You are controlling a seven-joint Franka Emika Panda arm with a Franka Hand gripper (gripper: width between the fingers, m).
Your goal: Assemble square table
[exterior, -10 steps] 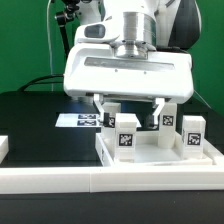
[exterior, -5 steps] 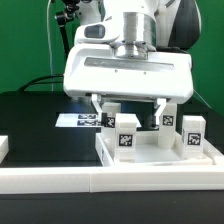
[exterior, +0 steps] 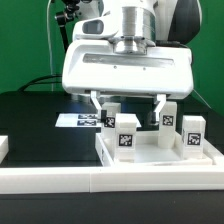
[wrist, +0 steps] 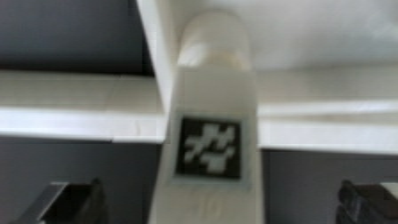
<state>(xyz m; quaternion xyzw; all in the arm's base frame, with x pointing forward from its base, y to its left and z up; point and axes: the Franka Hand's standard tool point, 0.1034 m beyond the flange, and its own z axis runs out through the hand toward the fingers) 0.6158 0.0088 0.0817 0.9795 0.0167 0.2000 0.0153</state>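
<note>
The white square table top [exterior: 150, 157] lies at the exterior view's right, behind the front rail. Several white tagged legs stand on it: one at the front middle [exterior: 127, 134], one behind it [exterior: 110, 113], and two to the right [exterior: 167, 118] [exterior: 192, 133]. My gripper [exterior: 128, 108] hangs open just above the front middle leg, its fingers [exterior: 97, 104] spread wide. In the wrist view that leg [wrist: 214, 120] runs between my open gripper [wrist: 219, 202], well apart from both fingertips [wrist: 75, 200]. The tray's rim [wrist: 71, 105] lies beneath it.
The marker board [exterior: 78, 120] lies flat on the black surface left of the tray. A long white rail [exterior: 90, 180] runs along the front edge. A small white block [exterior: 4, 148] sits at the far left. A green wall stands behind.
My gripper has stayed above the legs, still open. The legs and tray have not moved.
</note>
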